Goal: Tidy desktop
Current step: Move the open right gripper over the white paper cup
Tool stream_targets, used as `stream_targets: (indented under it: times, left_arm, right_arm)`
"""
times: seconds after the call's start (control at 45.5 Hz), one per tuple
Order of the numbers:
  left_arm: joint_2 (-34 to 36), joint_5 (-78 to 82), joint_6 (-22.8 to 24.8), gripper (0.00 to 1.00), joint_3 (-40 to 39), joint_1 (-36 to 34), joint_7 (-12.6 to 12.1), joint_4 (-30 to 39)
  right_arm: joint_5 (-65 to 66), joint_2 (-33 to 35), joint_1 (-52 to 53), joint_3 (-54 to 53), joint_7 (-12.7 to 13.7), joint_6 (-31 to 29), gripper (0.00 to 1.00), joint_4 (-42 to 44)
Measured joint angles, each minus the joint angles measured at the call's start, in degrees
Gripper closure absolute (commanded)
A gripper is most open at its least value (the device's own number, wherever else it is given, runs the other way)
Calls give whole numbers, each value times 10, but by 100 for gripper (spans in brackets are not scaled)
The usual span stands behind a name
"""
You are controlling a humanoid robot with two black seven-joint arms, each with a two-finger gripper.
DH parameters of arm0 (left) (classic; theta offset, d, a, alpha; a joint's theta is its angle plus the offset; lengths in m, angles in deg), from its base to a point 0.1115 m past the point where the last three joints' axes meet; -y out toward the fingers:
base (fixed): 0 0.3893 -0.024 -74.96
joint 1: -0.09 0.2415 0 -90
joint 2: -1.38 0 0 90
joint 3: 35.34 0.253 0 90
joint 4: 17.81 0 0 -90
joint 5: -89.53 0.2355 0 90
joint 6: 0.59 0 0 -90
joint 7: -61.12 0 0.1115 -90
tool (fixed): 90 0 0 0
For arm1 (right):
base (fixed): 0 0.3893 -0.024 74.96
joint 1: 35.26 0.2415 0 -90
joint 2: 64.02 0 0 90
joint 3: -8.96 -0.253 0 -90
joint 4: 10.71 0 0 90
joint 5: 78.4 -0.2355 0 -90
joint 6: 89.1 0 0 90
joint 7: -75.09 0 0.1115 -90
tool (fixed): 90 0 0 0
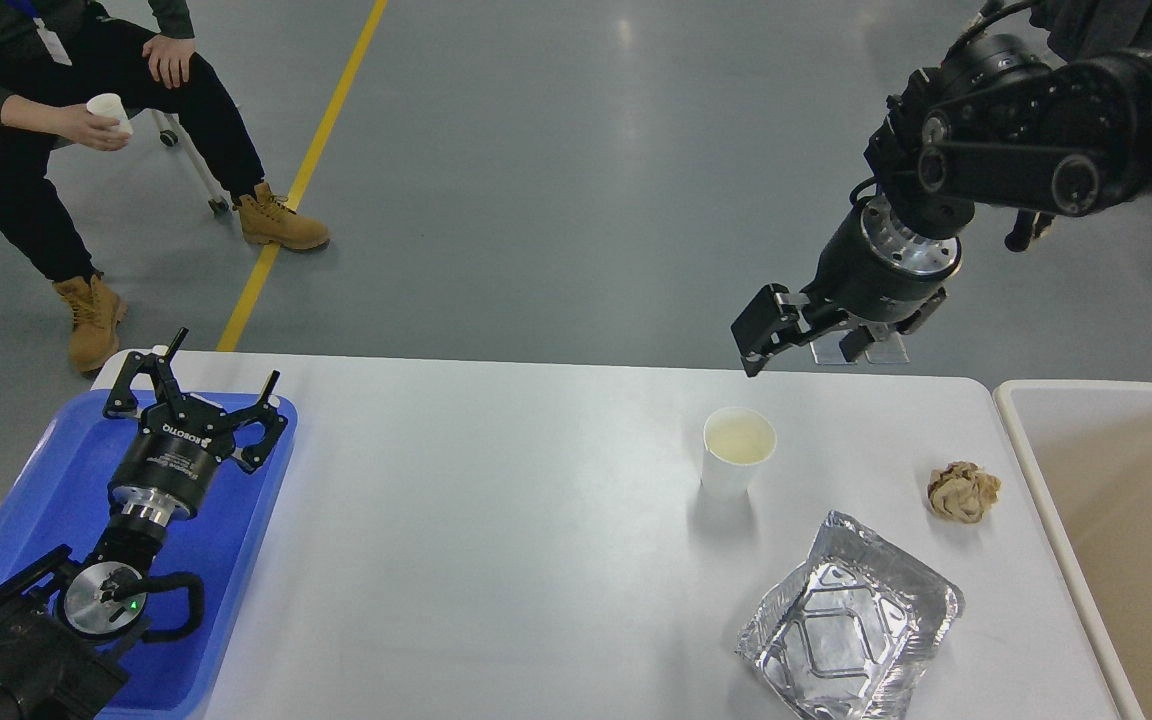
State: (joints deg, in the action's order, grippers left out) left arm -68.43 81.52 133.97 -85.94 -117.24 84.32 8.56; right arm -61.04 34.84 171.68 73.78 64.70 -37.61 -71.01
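The white desktop (496,520) carries a white paper cup (738,452) of pale liquid, a crumpled brown paper ball (963,492) and an empty foil tray (851,630), all on its right half. My right gripper (811,342) hangs open and empty above the desktop's far edge, beyond the cup and slightly to its right. My left gripper (206,385) is open and empty over the far end of the blue tray (46,480) at the desktop's left.
A cream-coloured bin (1126,520) stands against the desktop's right edge. A seated person (56,120) holding a small white cup is on the floor beyond the left corner. A yellow floor line (306,170) runs behind the desktop.
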Motion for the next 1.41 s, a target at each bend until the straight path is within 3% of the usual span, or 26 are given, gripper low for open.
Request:
stream_targets:
  times: [0.22,0.549,0.901,1.407]
  left_arm:
    - [0,0,0,1,-1,0,0,0]
    - [-1,0,0,1,-1,0,0,0]
    - [-1,0,0,1,-1,0,0,0]
    - [-1,0,0,1,-1,0,0,0]
  right_arm:
    - [5,-30,-67,2,1,87,0,37]
    - [14,-71,-193,-1,5,138,0,183]
    - [36,-85,-334,0,13,144,0,351]
    - [41,-88,-376,-3,13,104,0,374]
